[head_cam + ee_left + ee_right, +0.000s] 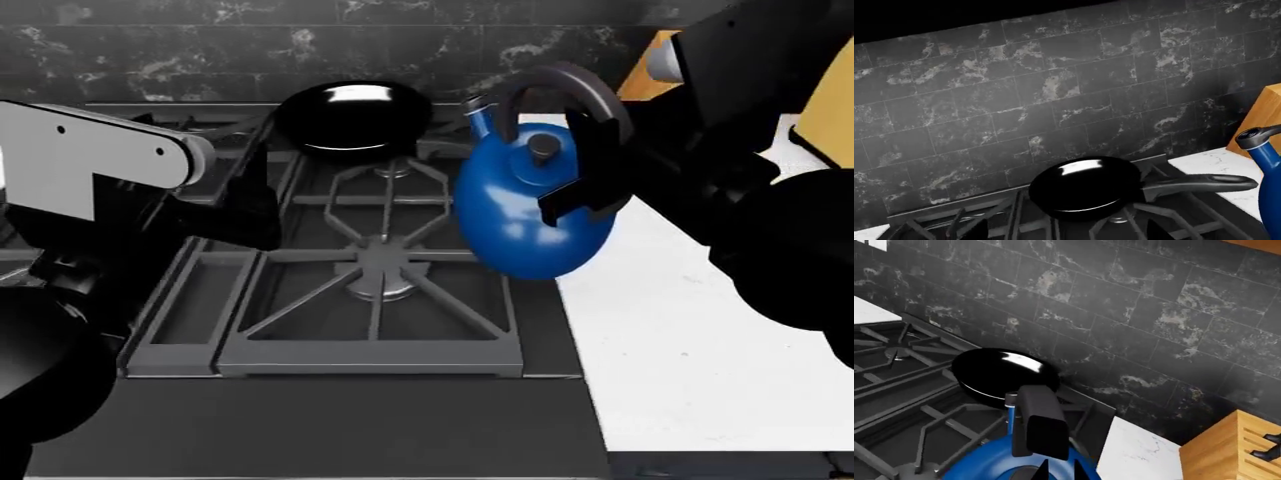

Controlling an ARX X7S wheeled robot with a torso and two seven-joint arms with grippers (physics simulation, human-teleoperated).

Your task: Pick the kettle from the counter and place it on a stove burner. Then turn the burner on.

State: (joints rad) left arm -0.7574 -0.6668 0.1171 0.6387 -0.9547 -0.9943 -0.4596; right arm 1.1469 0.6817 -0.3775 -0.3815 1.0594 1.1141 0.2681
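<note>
The blue kettle (527, 215) hangs in the air over the right edge of the stove (334, 400), next to the white counter (694, 340). My right gripper (587, 165) is shut on its dark arched handle (1041, 425); in the right wrist view the blue body (981, 467) sits just under the gripper (1059, 472). The front right stove burner (380, 278) lies bare to the kettle's left. My left gripper (256, 205) is open and empty over the stove's left side. The kettle's spout side shows in the left wrist view (1267, 165).
A black frying pan (354, 118) sits on the back burner, its handle pointing toward the counter (1201, 182). A wooden knife block (1234, 450) stands at the back of the counter. A dark marbled tile wall (1054, 90) runs behind the stove.
</note>
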